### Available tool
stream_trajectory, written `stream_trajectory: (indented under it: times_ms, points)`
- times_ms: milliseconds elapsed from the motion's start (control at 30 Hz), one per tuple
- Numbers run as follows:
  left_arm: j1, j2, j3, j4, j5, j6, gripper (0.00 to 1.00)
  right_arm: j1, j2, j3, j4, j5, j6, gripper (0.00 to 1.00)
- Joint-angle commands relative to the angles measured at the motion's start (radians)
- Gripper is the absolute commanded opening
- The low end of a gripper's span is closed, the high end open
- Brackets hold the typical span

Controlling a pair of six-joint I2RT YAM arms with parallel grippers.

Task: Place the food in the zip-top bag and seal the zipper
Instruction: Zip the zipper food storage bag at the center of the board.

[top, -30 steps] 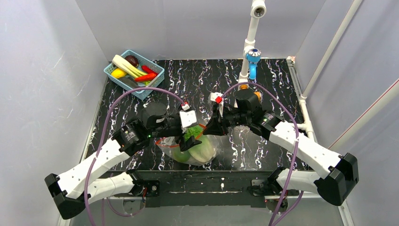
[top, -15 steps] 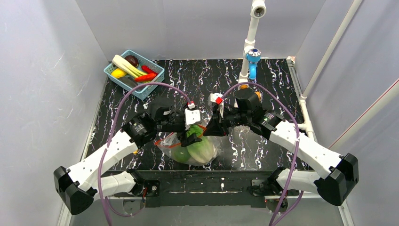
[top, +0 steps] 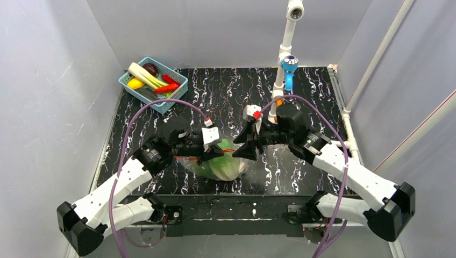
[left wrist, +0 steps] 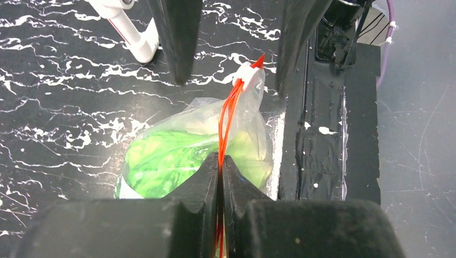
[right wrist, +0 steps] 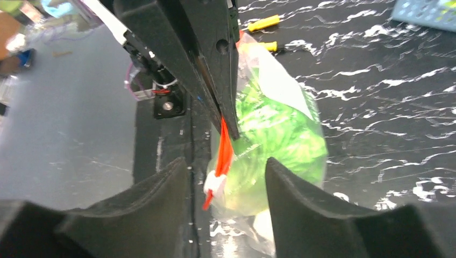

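The clear zip-top bag (top: 228, 171) lies at the near middle of the table, with the green lettuce (top: 215, 167) showing through it. In the left wrist view my left gripper (left wrist: 221, 160) is shut on the red zipper (left wrist: 228, 115), which runs away from it to a white slider (left wrist: 246, 75). My right gripper (right wrist: 226, 164) stands open astride that slider (right wrist: 215, 183), its fingers clear of the strip (right wrist: 225, 142). Lettuce (right wrist: 269, 129) and a pale yellow-green piece (right wrist: 242, 188) fill the bag. A whitish lump (right wrist: 262, 226) shows near its bottom.
A blue basket (top: 178, 87) at the far left holds a long white leek, a red chili and other toys. A white pipe stand (top: 283, 54) with a blue fitting rises at the far middle. The table's black front edge (left wrist: 322, 134) runs just beside the bag.
My left gripper has closed on the zipper strip. My right gripper has opened and let go of the bag's slider end, shifting slightly right.
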Motion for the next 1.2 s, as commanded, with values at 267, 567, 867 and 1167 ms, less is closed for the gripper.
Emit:
stream_trajectory:
  times_ms: [267,567,867,1167]
  points:
    - [0.006,-0.158,-0.141,0.214,-0.041,-0.200,0.00,0.003,-0.157,-0.267,0.467,0.060,0.217,0.73]
    - [0.005,-0.216,-0.185,0.304,-0.070,-0.308,0.00,0.003,-0.070,-0.274,0.589,-0.030,0.306,0.56]
    - [0.005,-0.239,-0.186,0.295,-0.044,-0.322,0.00,0.003,-0.022,-0.242,0.620,-0.058,0.323,0.37]
    - [0.005,-0.192,-0.112,0.151,-0.024,-0.354,0.27,0.003,0.013,-0.189,0.595,-0.121,0.350,0.01]
